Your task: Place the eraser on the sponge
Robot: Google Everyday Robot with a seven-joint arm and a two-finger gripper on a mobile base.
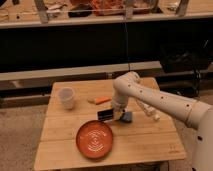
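The eraser (105,115), a black oblong block, hangs just above the table between the orange plate and the sponge. My gripper (113,113) is shut on its right end, coming down from the white arm (150,97). The sponge (128,117), a small light-blue pad, lies on the table right beside the gripper, partly hidden behind it. The eraser is to the left of the sponge, not over it.
An orange round plate (95,139) lies at the front of the wooden table (150,142). A white cup (66,97) stands at the back left, with a carrot (102,100) near the middle. A white bottle-like object (148,111) lies right of the sponge.
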